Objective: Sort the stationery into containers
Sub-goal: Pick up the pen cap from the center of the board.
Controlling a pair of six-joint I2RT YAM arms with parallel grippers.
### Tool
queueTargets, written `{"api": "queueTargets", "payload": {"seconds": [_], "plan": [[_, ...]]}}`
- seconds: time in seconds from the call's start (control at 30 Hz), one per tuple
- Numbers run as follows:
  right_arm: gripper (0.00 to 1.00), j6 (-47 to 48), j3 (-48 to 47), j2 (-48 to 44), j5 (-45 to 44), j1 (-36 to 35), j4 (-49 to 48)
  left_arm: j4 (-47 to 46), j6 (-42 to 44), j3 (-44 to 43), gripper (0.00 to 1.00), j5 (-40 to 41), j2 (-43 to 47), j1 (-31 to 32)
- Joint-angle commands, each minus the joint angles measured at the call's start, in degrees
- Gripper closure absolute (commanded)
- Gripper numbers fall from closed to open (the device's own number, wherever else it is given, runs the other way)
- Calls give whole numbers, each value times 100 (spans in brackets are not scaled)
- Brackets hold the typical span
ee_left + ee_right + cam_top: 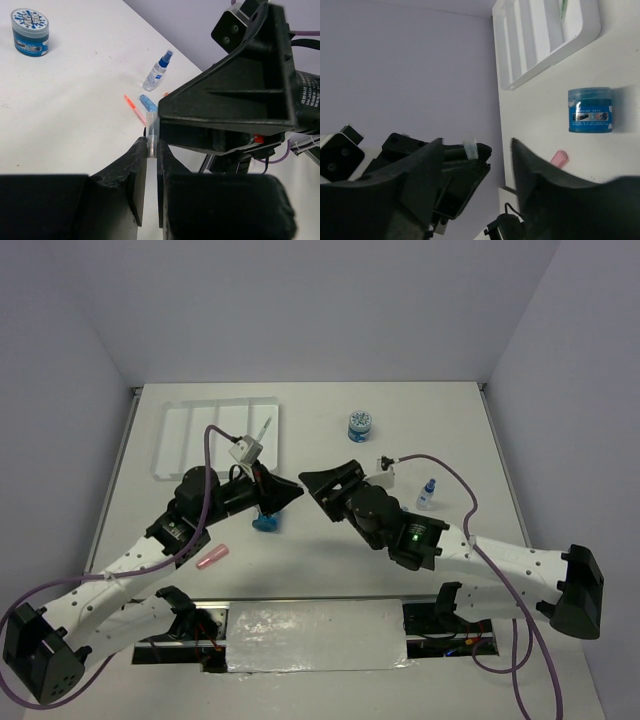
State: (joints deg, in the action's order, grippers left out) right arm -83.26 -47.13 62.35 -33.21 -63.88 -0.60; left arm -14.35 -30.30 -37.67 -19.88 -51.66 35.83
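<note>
Black fingers of the left hand are pinched tight on a short translucent stubby piece, which stands upright out of their tips, above the white worktop. The right hand faces it tip to tip, its fingers spread wide with nothing gripped; in the right wrist view the translucent piece shows in the gap between them.

The two hands meet near the middle of the worktop, just right of the white four-compartment tray. The tray's rightmost compartment holds a thin grey-green pen.

One blue round jar stands farther back, right of the tray. A second blue round jar sits under the left arm, and a pink stubby piece lies nearer the arm bases. A small spray bottle stands right of the right hand. A thin orange pen and a blue stubby piece lie side by side on the worktop beyond the left fingertips.
</note>
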Motion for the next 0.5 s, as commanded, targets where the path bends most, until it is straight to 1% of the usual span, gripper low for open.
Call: {"api": "queueTargets", "payload": {"seconds": [0.0, 0.07, 0.1, 0.17, 0.2, 0.27, 0.3, 0.33, 0.37, 0.43, 0.47], "plan": [[30, 581, 239, -415, -168, -20, -660, -95, 191, -250, 100, -209, 94, 11], [24, 837, 266, -513, -194, 41, -617, -51, 183, -267, 100, -279, 121, 20], [19, 1238, 266, -600, -73, 120, -617, 37, 183, -302, 100, -314, 130, 20], [17, 1950, 240, -653, 313, 366, -835, 134, 148, -337, 100, -411, 138, 20], [16, 2563, 196, -688, 507, 620, -775, 195, 78, -372, 100, -586, 139, 20], [14, 3356, 109, -689, 1419, 946, -880, 406, -1, -495, 100, -788, 182, 20], [14, 3935, 56, -689, 1797, 1347, -828, 572, -54, -591, 100, -1068, 209, 20], [14, 4271, 47, -689, 2714, 1499, -836, 687, -46, -653, 100, -1245, 244, 20], [14, 5058, 90, -689, 3298, 1631, -1150, 836, -20, -732, 100, -1429, 288, 20], [15, 5722, -41, -601, 4223, 1782, -961, 1387, 130, -1039, 100, -1868, 314, 29], [16, 6047, -172, -584, 5192, 1774, -794, 1617, 200, -1136, 100, -2018, 306, 29]]}}
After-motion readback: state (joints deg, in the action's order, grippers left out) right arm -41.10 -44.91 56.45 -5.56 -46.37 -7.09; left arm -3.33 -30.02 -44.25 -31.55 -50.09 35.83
